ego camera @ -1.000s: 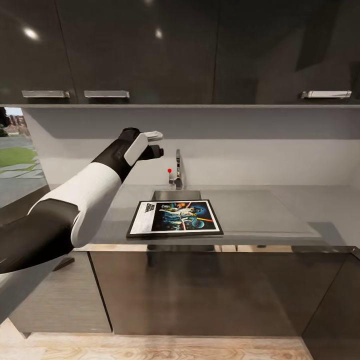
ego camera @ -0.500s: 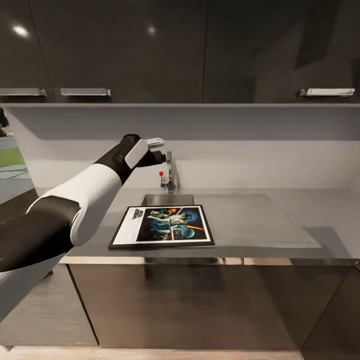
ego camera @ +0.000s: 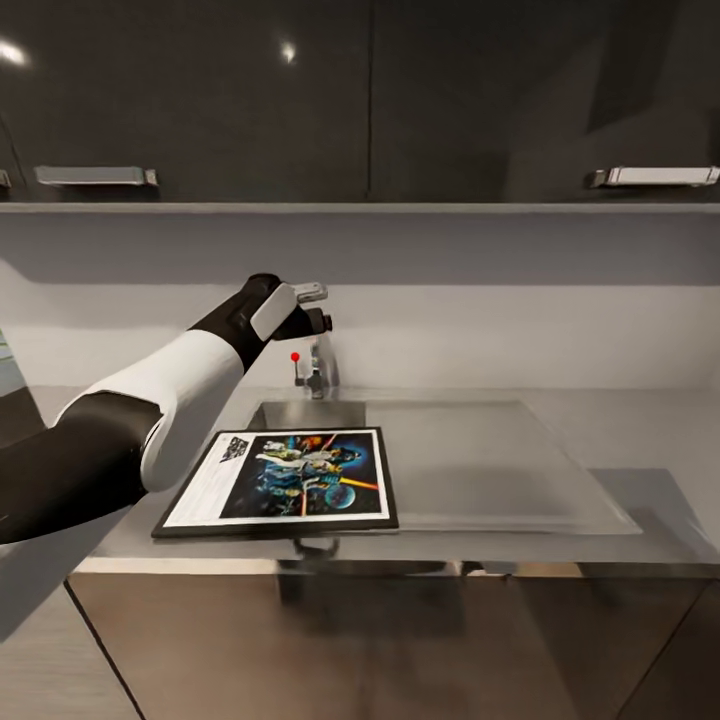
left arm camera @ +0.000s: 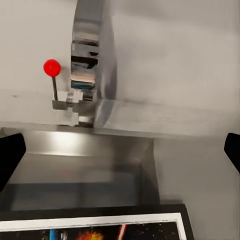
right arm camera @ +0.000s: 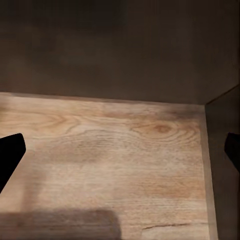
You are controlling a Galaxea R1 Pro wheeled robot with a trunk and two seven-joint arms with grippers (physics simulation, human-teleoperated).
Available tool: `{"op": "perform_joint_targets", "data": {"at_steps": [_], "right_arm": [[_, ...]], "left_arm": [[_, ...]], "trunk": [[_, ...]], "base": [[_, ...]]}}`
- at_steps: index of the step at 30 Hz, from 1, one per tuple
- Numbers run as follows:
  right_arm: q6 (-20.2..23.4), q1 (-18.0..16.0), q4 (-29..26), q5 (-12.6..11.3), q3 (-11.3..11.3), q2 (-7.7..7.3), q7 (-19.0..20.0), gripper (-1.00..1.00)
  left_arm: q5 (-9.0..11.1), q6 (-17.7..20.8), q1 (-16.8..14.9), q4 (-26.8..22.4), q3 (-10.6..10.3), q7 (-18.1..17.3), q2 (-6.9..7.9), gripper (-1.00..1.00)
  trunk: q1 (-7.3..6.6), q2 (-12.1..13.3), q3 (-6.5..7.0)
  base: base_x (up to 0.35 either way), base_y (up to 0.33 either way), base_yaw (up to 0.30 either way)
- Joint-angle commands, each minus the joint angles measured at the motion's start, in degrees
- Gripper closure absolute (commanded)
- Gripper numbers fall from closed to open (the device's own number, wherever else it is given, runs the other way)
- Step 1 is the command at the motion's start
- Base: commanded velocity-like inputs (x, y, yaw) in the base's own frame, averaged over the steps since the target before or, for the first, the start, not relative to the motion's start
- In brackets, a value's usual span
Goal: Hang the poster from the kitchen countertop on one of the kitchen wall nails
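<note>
The black-framed poster (ego camera: 280, 482) lies flat on the grey kitchen countertop (ego camera: 600, 480), partly over the front of the steel sink (ego camera: 300, 412). Its white lettering strip points left. My left gripper (ego camera: 318, 308) hovers open above the sink, beyond the poster and just in front of the tap (ego camera: 316, 368). In the left wrist view the open left gripper (left arm camera: 120, 155) frames the tap (left arm camera: 92, 60), the sink basin (left arm camera: 75, 170) and the poster's top edge (left arm camera: 100, 224). In its own wrist view my right gripper (right arm camera: 120, 155) is open and hangs low over the floor.
Dark wall cupboards with steel handles (ego camera: 95, 176) hang close above the worktop. A red-knobbed lever (ego camera: 295, 356) stands beside the tap. Below my right gripper are a wooden floor (right arm camera: 110, 165) and a dark cabinet front (right arm camera: 120, 50).
The whole head view has shifted as the camera moved closer and rightward along the counter. The poster stays put on the worktop. My left arm keeps its raised pose.
</note>
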Motion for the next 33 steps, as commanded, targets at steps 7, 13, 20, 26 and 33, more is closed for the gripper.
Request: {"op": "perform_joint_targets", "data": {"at_steps": [7,13,20,26,33], "right_arm": [[-0.2,0.0,2.8,0.1,-0.1,-0.1,0.0,-1.0],[-0.3,0.1,4.2,0.0,-0.1,-0.07,0.0,-1.0],[-0.2,0.2,4.6,0.0,-0.1,0.03,0.0,-1.0],[-0.2,0.2,4.6,0.0,0.0,0.04,0.0,-1.0],[-0.2,0.2,4.6,0.1,0.0,0.04,0.0,-1.0]], "left_arm": [[0.5,0.0,0.0,2.1,-0.1,0.4,0.0,-1.0],[0.5,-2.4,0.0,4.7,-0.1,0.4,0.0,-1.0],[0.4,-3.4,0.0,6.1,-0.2,0.5,0.0,-1.0],[0.3,-3.1,-0.1,6.0,-0.7,1.0,0.0,-1.0],[0.3,-3.0,-0.1,5.7,-0.9,1.2,0.0,-1.0]], "trunk": [[0.01,0.0,-0.07],[0.01,0.0,-0.24],[0.01,0.0,-0.83],[0.01,0.0,-1.37],[0.01,0.0,-2.01]], "base": [[0.083,-0.058,0.0],[0.168,-0.01,0.0],[0.026,-0.001,0.0],[0.002,0.0,0.0],[0.0,0.0,0.0]]}}
